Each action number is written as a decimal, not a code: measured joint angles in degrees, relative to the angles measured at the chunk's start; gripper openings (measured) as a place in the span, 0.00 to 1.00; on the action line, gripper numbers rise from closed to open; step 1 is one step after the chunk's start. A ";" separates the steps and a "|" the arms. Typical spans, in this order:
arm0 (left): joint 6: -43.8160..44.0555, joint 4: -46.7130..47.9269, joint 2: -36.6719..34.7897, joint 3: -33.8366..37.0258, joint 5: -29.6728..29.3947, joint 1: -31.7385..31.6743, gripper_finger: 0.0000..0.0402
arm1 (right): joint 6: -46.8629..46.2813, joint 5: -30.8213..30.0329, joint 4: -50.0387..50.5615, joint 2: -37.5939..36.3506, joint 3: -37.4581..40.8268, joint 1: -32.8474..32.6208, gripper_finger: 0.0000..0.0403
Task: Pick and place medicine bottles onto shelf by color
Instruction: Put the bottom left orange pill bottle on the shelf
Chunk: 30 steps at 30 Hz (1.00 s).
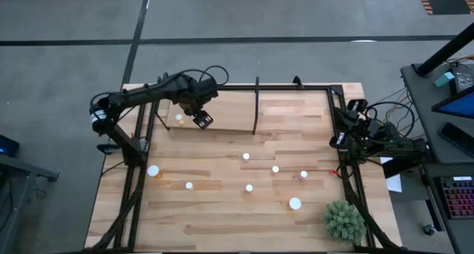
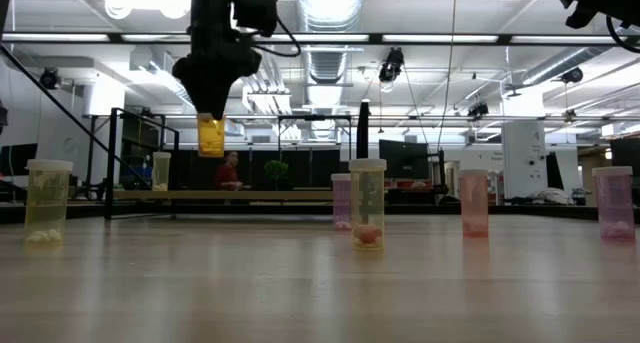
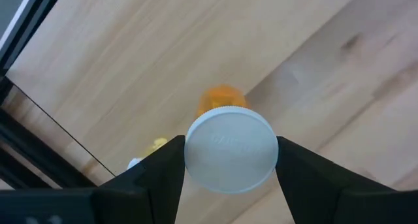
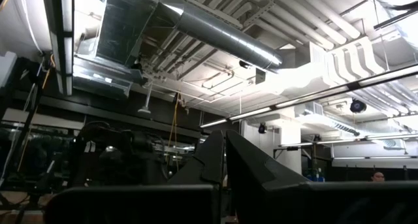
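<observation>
My left gripper (image 1: pixel 201 120) hangs over the shelf (image 1: pixel 222 109), a pale board at the table's far left with a thin black post (image 1: pixel 257 106). It is shut on an orange-yellow bottle (image 2: pixel 211 138) with a white cap. One yellow bottle (image 1: pixel 179 118) stands on the shelf beside it and also shows in the low view (image 2: pixel 161 170). Several more bottles stand on the tabletop, among them a yellow one (image 2: pixel 47 201) and pinkish ones (image 2: pixel 473 201). My right gripper (image 4: pixel 223 152) is shut and empty, folded back at the table's right edge (image 1: pixel 342 138). My left gripper pinches the bottle's white cap (image 3: pixel 230 149) between its two fingers, one on each side of the cap's rim. The fingers come from above, pointing down. The bottle hangs upright below them, its orange body (image 3: pixel 222 98) clear of the shelf.
A green spiky plant (image 1: pixel 344 221) stands at the table's near right corner. Loose bottles dot the middle of the table (image 1: pixel 249 187). A black frame (image 1: pixel 141 135) runs along the table's edges. A person (image 2: pixel 231 170) shows far off in the room.
</observation>
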State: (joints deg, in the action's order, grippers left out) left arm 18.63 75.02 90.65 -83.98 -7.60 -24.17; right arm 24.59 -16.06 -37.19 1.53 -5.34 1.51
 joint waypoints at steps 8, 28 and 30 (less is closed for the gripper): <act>0.09 -3.24 -0.01 3.00 0.04 -0.63 0.50 | -0.08 -0.02 -0.02 -0.01 0.00 0.01 0.02; 0.42 -6.10 0.07 9.39 -0.07 -1.00 0.50 | -0.12 -0.01 -0.43 0.00 0.00 0.00 0.02; 0.42 -6.11 0.07 9.41 -0.18 -1.00 0.50 | -0.12 0.00 -0.48 -0.01 0.00 0.01 0.02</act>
State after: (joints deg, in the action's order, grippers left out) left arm 19.05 68.92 90.72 -74.56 -7.77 -25.17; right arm 24.47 -16.06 -37.67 1.52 -5.35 1.51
